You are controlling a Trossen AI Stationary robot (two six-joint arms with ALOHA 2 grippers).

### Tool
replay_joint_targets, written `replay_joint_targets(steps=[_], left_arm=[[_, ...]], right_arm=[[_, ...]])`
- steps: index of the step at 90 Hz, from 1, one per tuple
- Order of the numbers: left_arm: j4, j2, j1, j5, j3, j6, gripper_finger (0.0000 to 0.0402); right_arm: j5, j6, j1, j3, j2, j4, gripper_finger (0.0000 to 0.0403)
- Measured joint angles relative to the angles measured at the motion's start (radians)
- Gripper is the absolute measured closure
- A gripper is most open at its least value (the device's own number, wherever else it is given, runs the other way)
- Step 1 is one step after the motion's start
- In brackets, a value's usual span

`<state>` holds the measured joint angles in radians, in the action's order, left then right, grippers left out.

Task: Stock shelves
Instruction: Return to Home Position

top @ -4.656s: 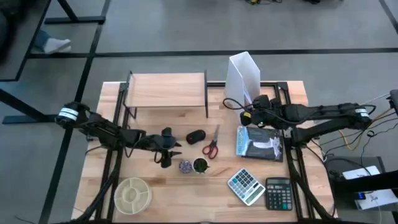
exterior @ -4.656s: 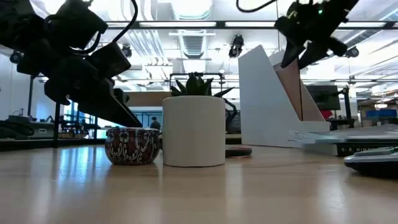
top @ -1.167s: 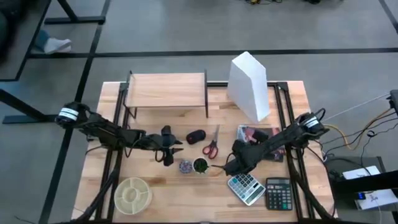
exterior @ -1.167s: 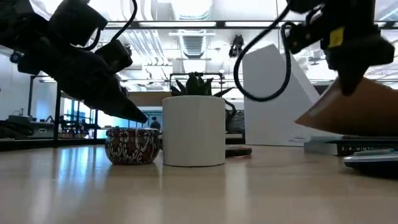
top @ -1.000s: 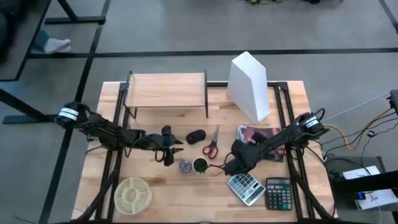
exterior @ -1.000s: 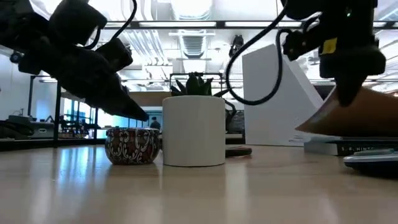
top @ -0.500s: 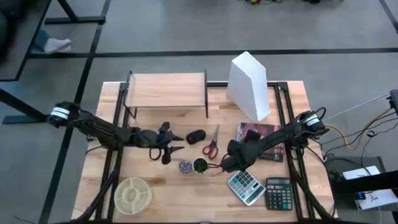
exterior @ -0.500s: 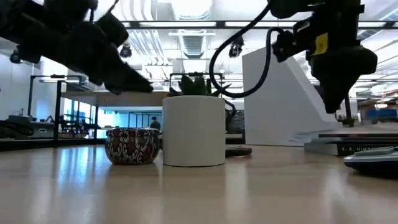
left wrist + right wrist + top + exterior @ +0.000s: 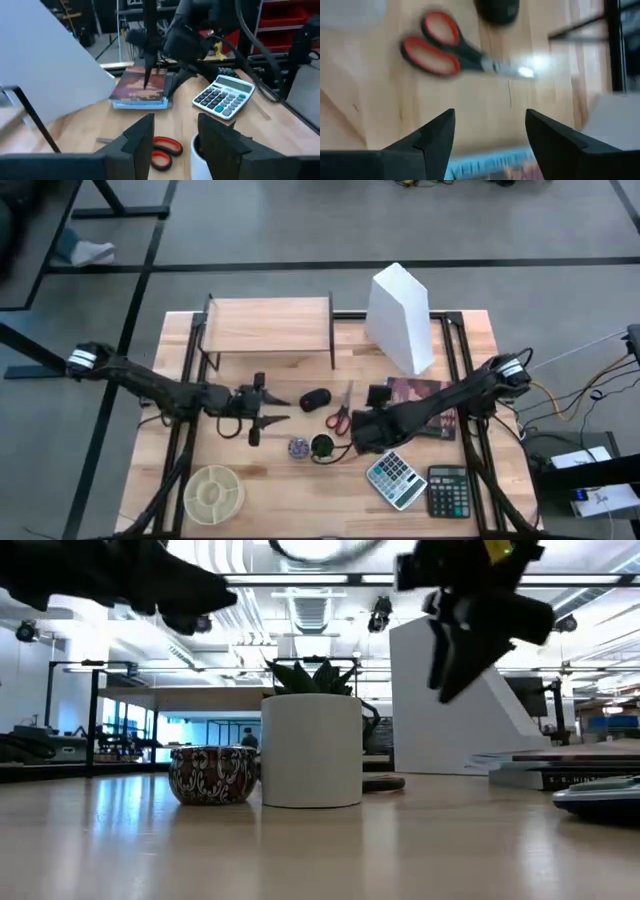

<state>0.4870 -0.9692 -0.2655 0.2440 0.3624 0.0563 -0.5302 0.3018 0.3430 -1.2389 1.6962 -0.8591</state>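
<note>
Change: the right gripper (image 9: pixel 358 423) is being lifted clear of the stacked books (image 9: pixel 420 392), and the left gripper (image 9: pixel 266 410) is being drawn back leftward.
Right gripper: its fingers are being held wide apart and empty, between the scissors (image 9: pixel 339 415) and the books.
Left gripper: its fingers are being held apart, empty, just left of the mouse (image 9: pixel 315 398).
Shelves (image 9: pixel 268 323): being kept at the table's far left, with the white file holder (image 9: pixel 400 315) to the right.

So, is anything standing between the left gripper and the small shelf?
Nothing visible does. In the high view the left gripper, open and empty, hangs in front of the shelf, with only bare tabletop between them. The mouse lies off to the side.
</note>
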Motion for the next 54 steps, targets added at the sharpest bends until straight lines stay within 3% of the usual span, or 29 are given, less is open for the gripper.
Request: replay_joint_targets(steps=[27,47,54], left_arm=[[-0.039,0.235,0.001,0.014,-0.14,0.047,0.0294],[-0.038,0.453,0.002,0.208,-0.265,0.053,0.0301],[-0.042,0.51,0.001,0.219,-0.302,0.047,0.03]], right_arm=[[0.036,-0.059,-0.053,0.381,-0.309,0.422,0.022],[0.037,-0.145,-0.056,0.644,-0.613,0.742,0.0244],[0.048,-0.187,-0.056,0.725,-0.726,0.833,0.0254]])
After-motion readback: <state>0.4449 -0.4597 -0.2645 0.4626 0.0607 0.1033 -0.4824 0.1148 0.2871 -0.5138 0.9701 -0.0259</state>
